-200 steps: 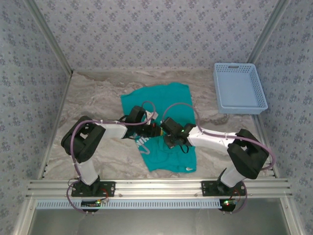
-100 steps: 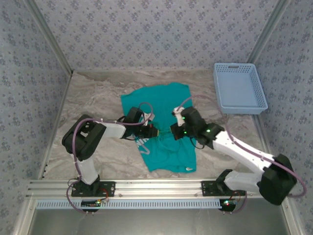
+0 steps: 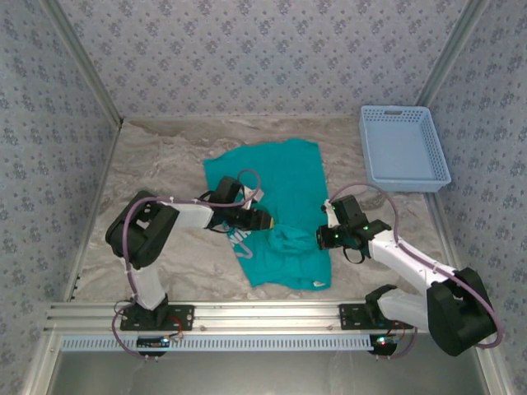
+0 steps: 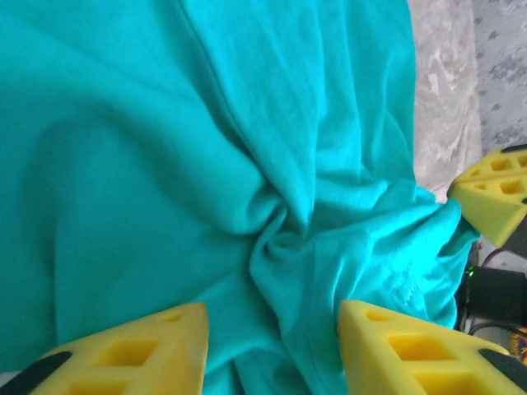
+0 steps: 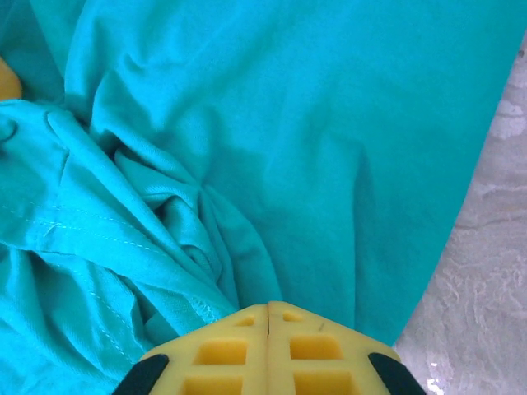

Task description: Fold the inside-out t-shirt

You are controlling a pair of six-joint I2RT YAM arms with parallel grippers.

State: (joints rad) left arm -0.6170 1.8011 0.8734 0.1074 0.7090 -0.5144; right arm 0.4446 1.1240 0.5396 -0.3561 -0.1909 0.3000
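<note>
While left gripper (image 4: pixel 273 317) straddles the bunched t-shirt (image 4: pixel 123 164), jaws apart, right gripper (image 5: pixel 269 307) sits closed over the fabric.

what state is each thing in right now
t-shirt: mostly flat, bunched up near the middle
left fingers: open, over the bunched fabric
right fingers: shut, empty, just above the t-shirt
basket: upright, empty

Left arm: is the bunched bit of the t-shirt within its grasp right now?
Likely yes: the left gripper hangs open right over the t-shirt bunch, with nothing in between.
</note>
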